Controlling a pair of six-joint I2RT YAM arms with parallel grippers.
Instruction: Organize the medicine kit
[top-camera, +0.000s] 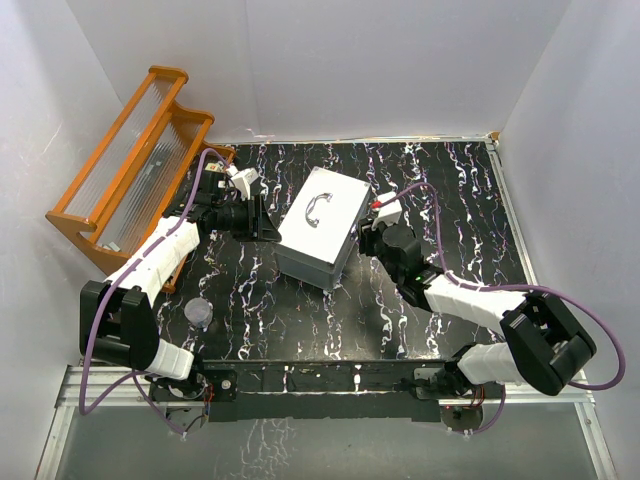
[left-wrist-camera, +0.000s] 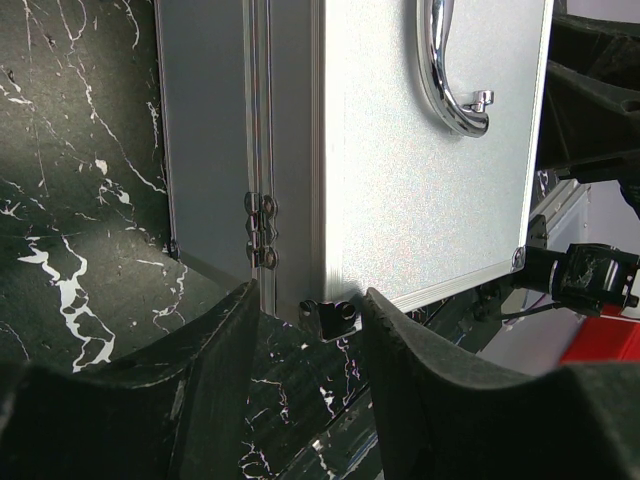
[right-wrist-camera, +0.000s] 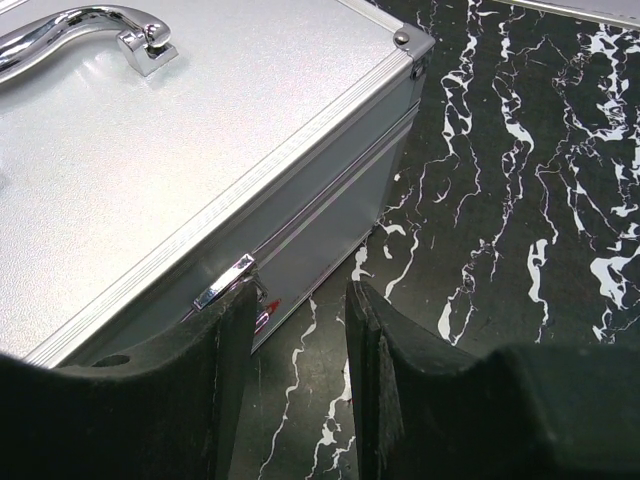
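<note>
My left gripper (top-camera: 262, 222) and right gripper (top-camera: 365, 238), jaws spread and empty, flank the closed silver-grey rectangular metal medicine kit (top-camera: 335, 240) at the centre of the black marbled table (top-camera: 300, 320), its long axis running 7 to 1 o'clock. Left stands at its 9 o'clock, right at its 3 o'clock. Only the right wrist view shows the chrome latch (right-wrist-camera: 224, 281) just beside my fingertip, so unlatching likely falls to the right. Only the left wrist view shows the hinges (left-wrist-camera: 262, 230).
</note>
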